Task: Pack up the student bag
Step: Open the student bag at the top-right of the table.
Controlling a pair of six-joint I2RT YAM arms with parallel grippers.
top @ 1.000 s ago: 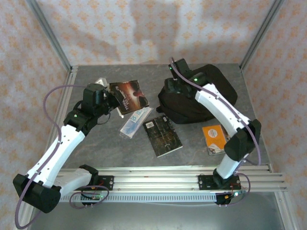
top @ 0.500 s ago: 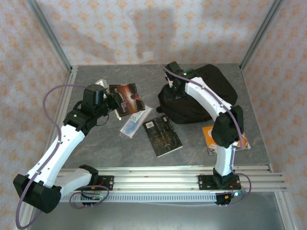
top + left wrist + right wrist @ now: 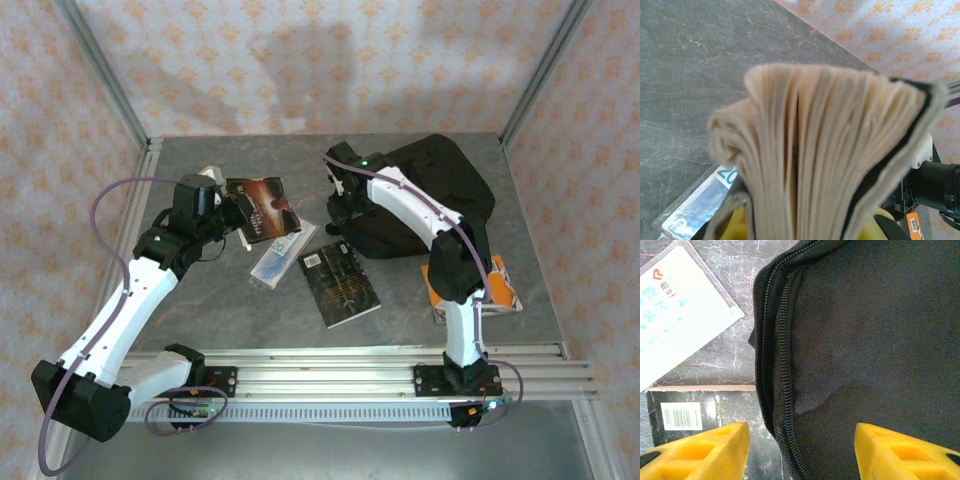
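Left jaws pinched tight on a dark-covered paperback book (image 3: pixel 265 205), held above the grey worktop (image 3: pixel 215 295). Right jaws, half open and empty, straddle the zip seam (image 3: pixel 785 390) of the large black fabric backpack (image 3: pixel 450 180), far right. Smart play: pinch that seam squarely, lift the mouth wide.

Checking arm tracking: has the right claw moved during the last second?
Yes. The right claw has shifted left, from over the student bag to the bag's left edge.

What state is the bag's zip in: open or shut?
Open where seen: in the right wrist view the zip on the bag runs as two separate rows of teeth. Elsewhere, cannot tell.
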